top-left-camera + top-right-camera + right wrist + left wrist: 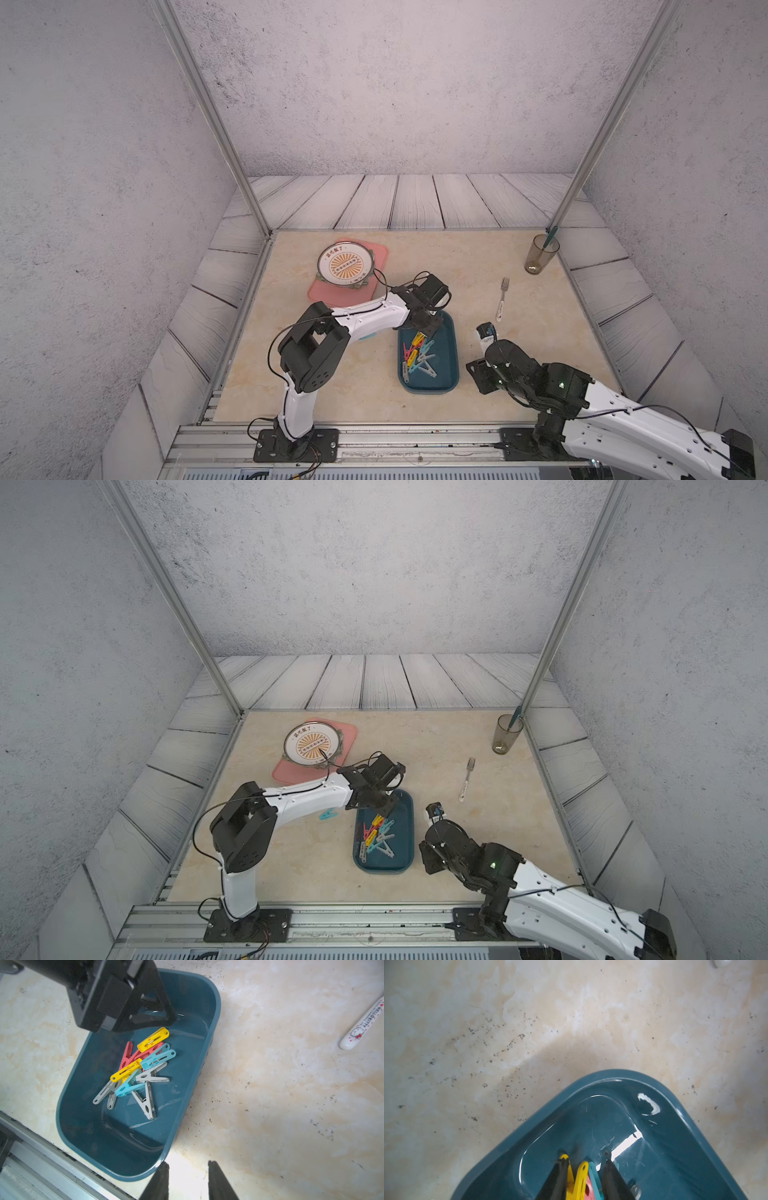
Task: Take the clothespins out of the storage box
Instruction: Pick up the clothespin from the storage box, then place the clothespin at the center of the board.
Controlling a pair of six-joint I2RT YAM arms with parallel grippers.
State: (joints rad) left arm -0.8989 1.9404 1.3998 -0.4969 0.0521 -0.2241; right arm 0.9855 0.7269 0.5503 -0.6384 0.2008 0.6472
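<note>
Mid-pick over the storage box (454, 365), most clothespins (137, 1072) yet to come out.
Has one teal clothespin (328, 813) on the table (374, 399), well to the left of the left fingers; hovers the left gripper (584, 1156) with fingers apart, a yellow clothespin (153, 1040) between and just under them, not visibly clamped; probably needs a short drop and squeeze next; holds the right gripper (188, 1167) spread and empty, box corner just beside its fingers.
</note>
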